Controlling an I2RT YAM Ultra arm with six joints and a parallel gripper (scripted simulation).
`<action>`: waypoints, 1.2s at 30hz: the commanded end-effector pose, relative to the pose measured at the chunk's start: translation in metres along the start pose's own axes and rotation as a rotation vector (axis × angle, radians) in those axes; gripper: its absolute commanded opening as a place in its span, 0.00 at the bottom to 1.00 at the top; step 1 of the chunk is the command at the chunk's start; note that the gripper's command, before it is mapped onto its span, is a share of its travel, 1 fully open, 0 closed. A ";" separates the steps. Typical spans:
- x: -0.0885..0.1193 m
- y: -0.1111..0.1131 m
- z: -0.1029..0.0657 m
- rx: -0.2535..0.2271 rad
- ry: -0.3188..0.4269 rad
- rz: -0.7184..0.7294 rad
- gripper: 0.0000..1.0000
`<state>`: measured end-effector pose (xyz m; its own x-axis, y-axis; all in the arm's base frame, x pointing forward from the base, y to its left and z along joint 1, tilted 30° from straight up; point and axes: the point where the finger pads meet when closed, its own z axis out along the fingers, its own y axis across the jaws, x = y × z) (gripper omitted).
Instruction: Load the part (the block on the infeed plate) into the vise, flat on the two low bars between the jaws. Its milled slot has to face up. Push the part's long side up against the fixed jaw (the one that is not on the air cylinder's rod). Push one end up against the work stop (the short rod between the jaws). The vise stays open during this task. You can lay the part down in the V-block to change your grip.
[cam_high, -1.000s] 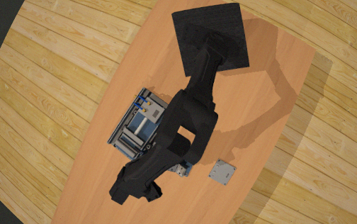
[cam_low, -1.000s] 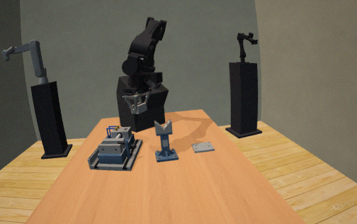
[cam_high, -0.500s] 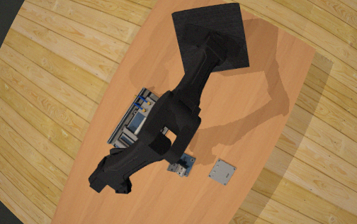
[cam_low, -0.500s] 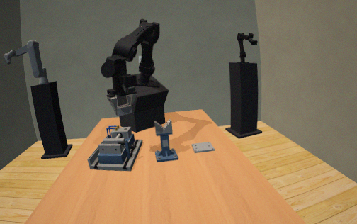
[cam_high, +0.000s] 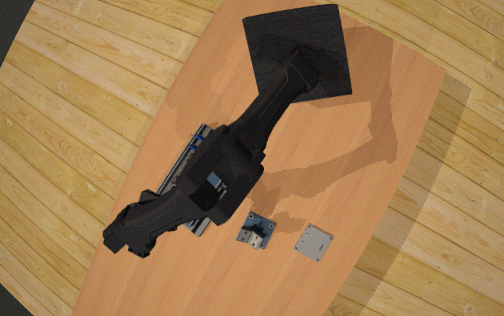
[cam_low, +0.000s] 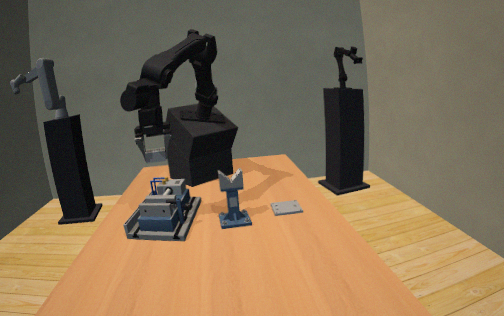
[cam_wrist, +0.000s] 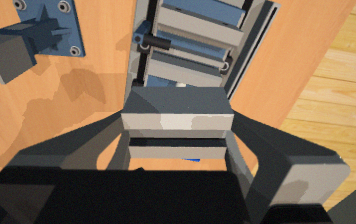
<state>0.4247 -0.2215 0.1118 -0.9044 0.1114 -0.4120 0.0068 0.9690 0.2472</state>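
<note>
Claw (cam_wrist: 178, 145) pinches the part (cam_wrist: 177, 114) by its ends, and I see it hanging high above the vise (cam_low: 162, 216); V-block (cam_low: 233, 200) stands just beside the vise on the desk (cam_low: 260, 280).

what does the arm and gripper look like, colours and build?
Arm: matte black throughout, chunky rounded links, on a black box pedestal. No cables or markings visible. Gripper: parallel type, dark grey angular fingers with lighter grey faces.
</note>
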 end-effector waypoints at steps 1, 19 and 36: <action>-0.001 -0.020 -0.016 0.006 -0.029 0.130 0.00; 0.002 -0.039 -0.027 0.012 -0.055 0.270 0.00; 0.002 -0.041 -0.025 0.011 -0.053 0.272 0.00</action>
<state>0.4139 -0.2487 0.1039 -0.8724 0.3544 -0.3365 0.2313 0.9060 0.3545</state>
